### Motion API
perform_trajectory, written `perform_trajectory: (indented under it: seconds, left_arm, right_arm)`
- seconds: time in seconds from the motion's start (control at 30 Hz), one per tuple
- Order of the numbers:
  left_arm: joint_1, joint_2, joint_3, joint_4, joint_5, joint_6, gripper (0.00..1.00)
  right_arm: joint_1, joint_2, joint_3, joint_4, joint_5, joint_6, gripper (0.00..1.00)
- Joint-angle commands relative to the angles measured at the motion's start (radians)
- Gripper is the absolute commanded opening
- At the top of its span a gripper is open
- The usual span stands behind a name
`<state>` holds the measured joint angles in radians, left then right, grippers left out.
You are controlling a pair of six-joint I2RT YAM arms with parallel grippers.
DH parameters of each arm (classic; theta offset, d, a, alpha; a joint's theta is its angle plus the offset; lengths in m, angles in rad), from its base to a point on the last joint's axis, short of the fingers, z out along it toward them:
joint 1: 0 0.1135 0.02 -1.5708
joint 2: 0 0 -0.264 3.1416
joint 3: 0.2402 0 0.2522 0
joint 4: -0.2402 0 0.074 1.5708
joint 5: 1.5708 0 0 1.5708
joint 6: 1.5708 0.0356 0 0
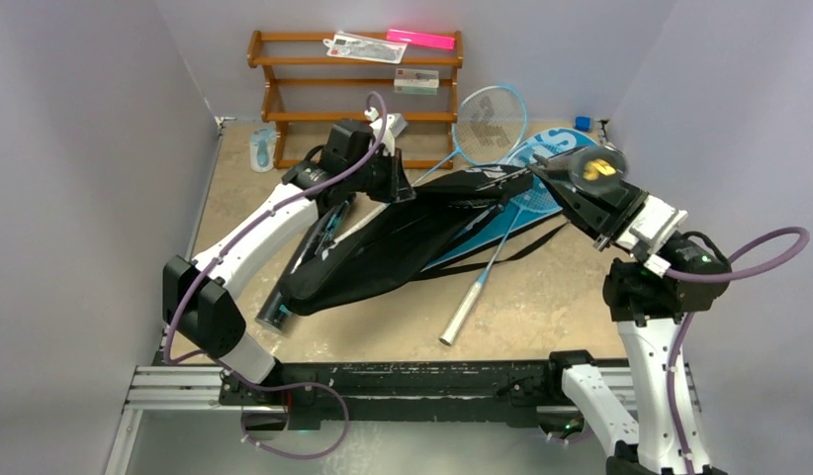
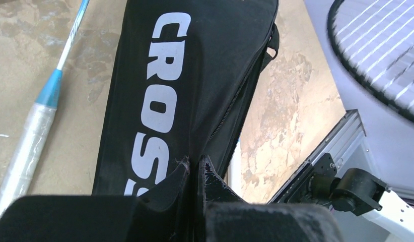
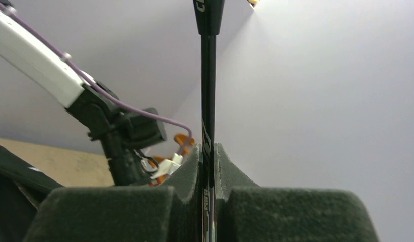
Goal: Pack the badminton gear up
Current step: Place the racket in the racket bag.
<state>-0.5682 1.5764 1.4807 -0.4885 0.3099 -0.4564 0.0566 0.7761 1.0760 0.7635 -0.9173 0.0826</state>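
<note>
The black "CROSSWAY" cover [image 1: 403, 237] [image 2: 164, 75] lies slantwise across the table, on top of the blue cover [image 1: 546, 193]. My left gripper [image 1: 396, 186] [image 2: 195, 164] is shut on the black cover's fabric edge beside the zip. My right gripper [image 1: 537, 166] [image 3: 208, 148] is shut on the black racket's thin shaft [image 3: 208, 75], with the handle cone above the fingers. The black racket's head [image 2: 381, 45] shows near the left gripper. A light-blue racket [image 1: 490, 121] lies beside the covers, with its white handle [image 1: 460, 319] [image 2: 23, 151] toward me. A black tube end [image 1: 274, 315] sticks out at the cover's near-left corner.
A brown three-tier rack [image 1: 353, 89] stands against the back wall with a pink bar [image 1: 422, 40] and clear packets [image 1: 363, 47] on it. A small white and light-blue item [image 1: 262, 148] stands at the back left. The metal rail [image 1: 383, 381] runs along the near edge.
</note>
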Motion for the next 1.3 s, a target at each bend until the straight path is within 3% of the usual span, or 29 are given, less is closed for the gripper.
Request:
perform_trajectory:
  seconds: [0.0, 0.17, 0.57, 0.8, 1.1, 1.27]
  left_arm:
    - [0.015, 0.005, 0.058, 0.118, 0.078, -0.055, 0.0]
    - [0.034, 0.025, 0.061, 0.146, 0.147, -0.124, 0.0]
    - [0.038, 0.034, 0.049, 0.198, 0.269, -0.222, 0.0]
    - [0.039, 0.023, 0.022, 0.242, 0.303, -0.278, 0.0]
    - [0.051, 0.022, -0.013, 0.265, 0.311, -0.296, 0.0]
    - [0.061, 0.029, -0.02, 0.269, 0.314, -0.298, 0.0]
  right_arm:
    - [0.0, -0.003, -0.057, 0.323, -0.027, 0.313, 0.0]
    - [0.0, 0.029, -0.133, 0.56, 0.002, 0.54, 0.0]
    - [0.015, 0.232, -0.22, 1.022, 0.04, 0.624, 0.0]
    - [0.115, 0.255, -0.268, 1.015, 0.046, 0.42, 0.0]
    - [0.178, 0.224, -0.267, 0.882, 0.057, 0.182, 0.0]
    - [0.178, 0.164, -0.211, 0.699, 0.036, 0.059, 0.0]
